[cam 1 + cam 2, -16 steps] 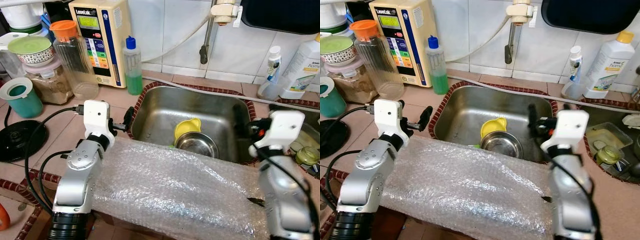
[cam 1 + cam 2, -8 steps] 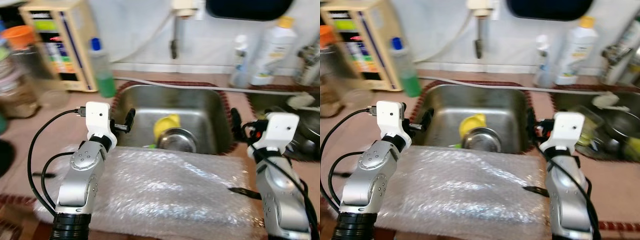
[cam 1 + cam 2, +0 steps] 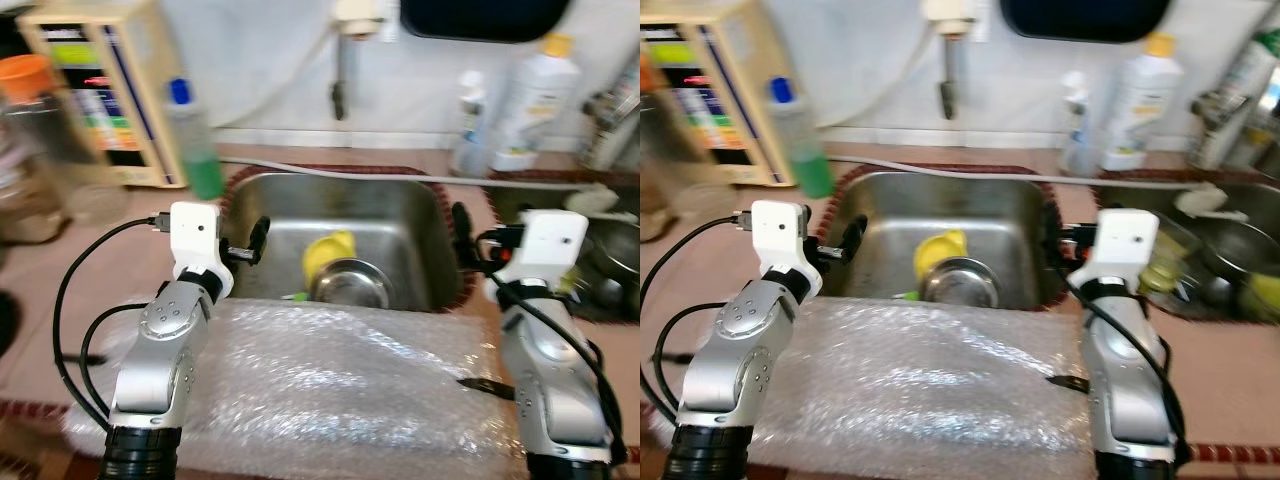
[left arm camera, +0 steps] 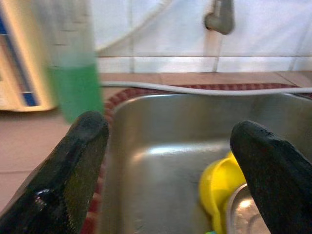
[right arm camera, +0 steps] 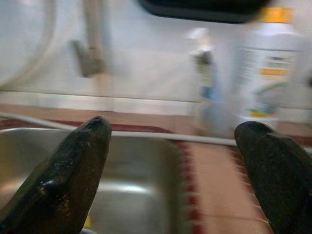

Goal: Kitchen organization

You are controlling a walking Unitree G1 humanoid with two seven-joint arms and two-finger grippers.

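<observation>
A steel sink (image 3: 330,182) lies in the tiled counter ahead. In it, a yellow cup (image 3: 325,252) leans against a steel bowl (image 3: 348,283). A sheet of bubble wrap (image 3: 330,370) covers the counter in front of the sink. My left gripper (image 3: 252,243) hovers open over the sink's left rim; in the left wrist view (image 4: 170,131) it faces the basin and the cup (image 4: 219,183). At the sink's right rim my right gripper (image 3: 470,238) is open too, and the right wrist view (image 5: 175,131) has it pointing toward the back wall. Neither gripper holds anything.
A green soap bottle (image 3: 195,140), a beige water appliance (image 3: 95,100) and an orange-lidded jar (image 3: 30,140) stand at the back left. The tap (image 3: 345,60) hangs over the sink. A spray bottle (image 3: 472,125) and a white detergent bottle (image 3: 530,100) stand at the back right, beside a dish basin (image 3: 610,250).
The camera has swung to the right and the picture is blurred. Both grippers stay open by the sink's rims; nothing was picked up or put down.
</observation>
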